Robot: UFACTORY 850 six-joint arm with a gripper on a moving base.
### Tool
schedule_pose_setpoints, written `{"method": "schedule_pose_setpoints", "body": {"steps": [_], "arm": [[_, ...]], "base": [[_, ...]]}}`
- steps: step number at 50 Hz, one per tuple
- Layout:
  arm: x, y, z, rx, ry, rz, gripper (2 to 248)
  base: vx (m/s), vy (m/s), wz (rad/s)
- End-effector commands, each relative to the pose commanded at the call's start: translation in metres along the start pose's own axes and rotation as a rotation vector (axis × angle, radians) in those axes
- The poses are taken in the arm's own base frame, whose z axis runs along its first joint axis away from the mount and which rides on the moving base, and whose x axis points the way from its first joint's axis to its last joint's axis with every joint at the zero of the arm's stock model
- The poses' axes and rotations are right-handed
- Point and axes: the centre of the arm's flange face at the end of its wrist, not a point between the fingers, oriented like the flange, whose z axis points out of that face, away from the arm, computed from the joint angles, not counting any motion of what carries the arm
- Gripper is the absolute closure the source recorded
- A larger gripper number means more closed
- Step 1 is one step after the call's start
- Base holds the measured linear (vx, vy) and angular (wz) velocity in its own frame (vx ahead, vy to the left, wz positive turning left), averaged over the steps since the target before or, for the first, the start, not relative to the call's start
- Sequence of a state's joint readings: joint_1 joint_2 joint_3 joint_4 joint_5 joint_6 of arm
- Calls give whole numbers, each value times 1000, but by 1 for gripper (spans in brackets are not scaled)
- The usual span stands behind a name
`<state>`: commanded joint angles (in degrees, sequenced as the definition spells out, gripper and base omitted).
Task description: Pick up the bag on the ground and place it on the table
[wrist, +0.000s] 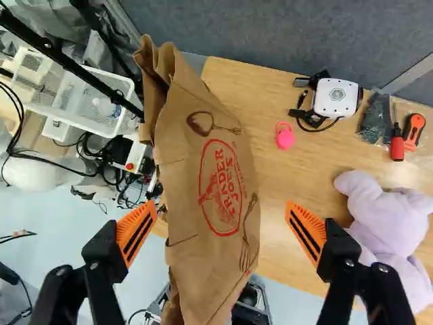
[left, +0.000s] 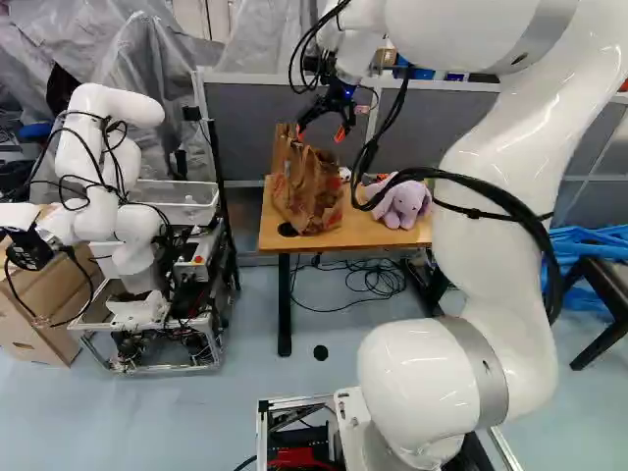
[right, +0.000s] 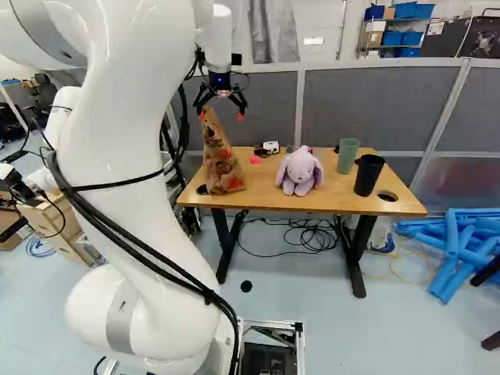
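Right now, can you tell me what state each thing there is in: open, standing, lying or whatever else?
Paper bag: standing on the table, creased.
Tool: open, its fingers spread either side of the bag.
Plush rabbit: sitting up.
Green cup: standing.
Black cup: standing.
Red screwdriver: lying down.
Cables: loosely coiled on the floor.
Blue tubes: heaped.

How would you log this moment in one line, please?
bag: standing on table | gripper: open, near bag's top | plush toy: on table | status: placement looks done
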<state>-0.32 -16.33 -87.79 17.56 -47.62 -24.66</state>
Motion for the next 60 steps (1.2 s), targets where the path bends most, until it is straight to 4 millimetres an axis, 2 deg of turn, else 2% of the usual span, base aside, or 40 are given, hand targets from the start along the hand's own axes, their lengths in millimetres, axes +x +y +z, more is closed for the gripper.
{"method": "schedule_pose_setpoints", "body": {"steps": [42, 60], "arm": [[8, -12, -57, -21, 95, -22, 3], [8, -12, -59, -22, 97, -23, 3]], "base": [[0, 0, 0], [0, 0, 0]]}}
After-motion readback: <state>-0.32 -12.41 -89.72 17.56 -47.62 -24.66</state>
